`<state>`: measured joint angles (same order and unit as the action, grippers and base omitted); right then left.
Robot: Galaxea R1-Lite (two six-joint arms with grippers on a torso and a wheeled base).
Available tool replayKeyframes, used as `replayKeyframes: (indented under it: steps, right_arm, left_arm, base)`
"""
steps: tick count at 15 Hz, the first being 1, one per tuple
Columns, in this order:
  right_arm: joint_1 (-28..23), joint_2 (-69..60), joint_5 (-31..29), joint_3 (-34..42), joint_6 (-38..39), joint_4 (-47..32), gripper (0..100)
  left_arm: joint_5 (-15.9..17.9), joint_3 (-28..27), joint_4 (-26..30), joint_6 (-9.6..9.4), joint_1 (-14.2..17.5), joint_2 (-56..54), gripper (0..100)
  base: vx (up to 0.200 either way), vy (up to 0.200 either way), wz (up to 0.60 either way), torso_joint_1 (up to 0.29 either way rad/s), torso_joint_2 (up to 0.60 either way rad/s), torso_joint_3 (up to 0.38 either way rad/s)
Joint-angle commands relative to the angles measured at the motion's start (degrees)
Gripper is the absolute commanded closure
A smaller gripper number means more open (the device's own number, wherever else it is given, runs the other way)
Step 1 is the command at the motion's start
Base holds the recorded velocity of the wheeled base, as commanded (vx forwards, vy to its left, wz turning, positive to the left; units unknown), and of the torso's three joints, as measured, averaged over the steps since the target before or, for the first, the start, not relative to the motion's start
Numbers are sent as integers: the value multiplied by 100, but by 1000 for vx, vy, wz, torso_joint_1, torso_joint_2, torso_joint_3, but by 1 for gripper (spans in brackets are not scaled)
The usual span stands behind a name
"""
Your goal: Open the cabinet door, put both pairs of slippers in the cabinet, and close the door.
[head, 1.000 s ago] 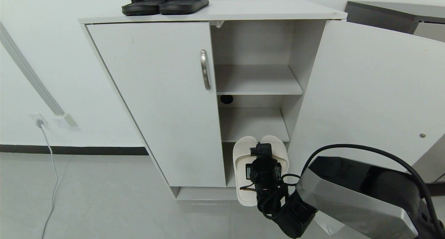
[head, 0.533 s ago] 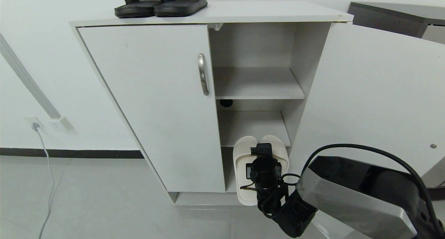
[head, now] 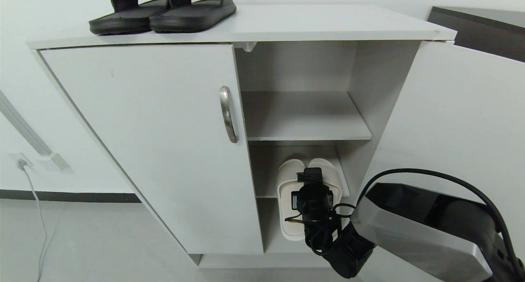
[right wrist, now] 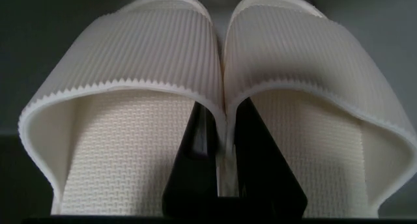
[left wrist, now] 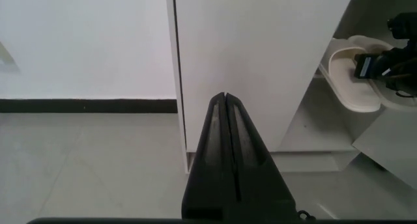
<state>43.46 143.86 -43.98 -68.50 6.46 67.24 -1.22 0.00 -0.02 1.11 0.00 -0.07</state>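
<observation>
Down in the lower middle of the head view, the right gripper [head: 310, 176] is clamped on the white slippers [head: 289, 179], carrying both as one bundle. In the right wrist view its two black, wedge-shaped fingers [right wrist: 260, 165] pinch the adjoining inner walls of the pair, one finger inside each slipper. These slippers are soft cream foam with fine ribbing across the broad arched straps, a scalloped strap edge and a woven-looking grain on the footbeds. Their toes reach over the lower shelf [head: 264, 183] inside the cabinet [head: 328, 23], while the heels stick out past the shelf's front edge; whether the soles touch the shelf cannot be told.

The cabinet is a boxy piece of smooth matte white board. Its right door [head: 463, 122] stands swung out at the right of the frame, baring the flat upper shelf [head: 303, 118]. The left door [head: 156, 142] is closed and carries a slim, curved, brushed-metal handle [head: 228, 114] near its inner edge. On the top panel, at the upper left, sit the black slippers [head: 164, 11], side by side, rubbery and matte with thick soles and wide bands.

The left gripper [left wrist: 225, 97] has its flat black fingers pressed together along a thin seam, with nothing between them, and hangs above the pale tiled floor [left wrist: 85, 165] before the closed door. A wall socket [head: 20, 163] with a grey cable [head: 37, 216] sits at the left edge, above a dark baseboard [head: 61, 196].
</observation>
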Motion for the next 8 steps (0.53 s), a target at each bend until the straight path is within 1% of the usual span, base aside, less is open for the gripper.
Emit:
replayKeyframes:
  steps: [1,3,5,8]
  right_arm:
    - [-39,-34,153,12,-13,-1,100]
    - [-83,-42,391,47,-22,-1,100]
    - [-198,-34,760,-6,-31,-89,100]
    - [-356,72,795,-638,-22,-757,100]
  left_arm:
    - [8,0,2,3,0,7,100]
    - [8,0,-6,-14,0,7,100]
    - [8,0,-6,-14,0,7,100]
    - [8,0,-6,-23,0,7,100]
  base:
    - [0,0,0,0,0,0]
    - [0,0,0,0,0,0]
    - [0,0,0,0,0,0]
    - [0,0,0,0,0,0]
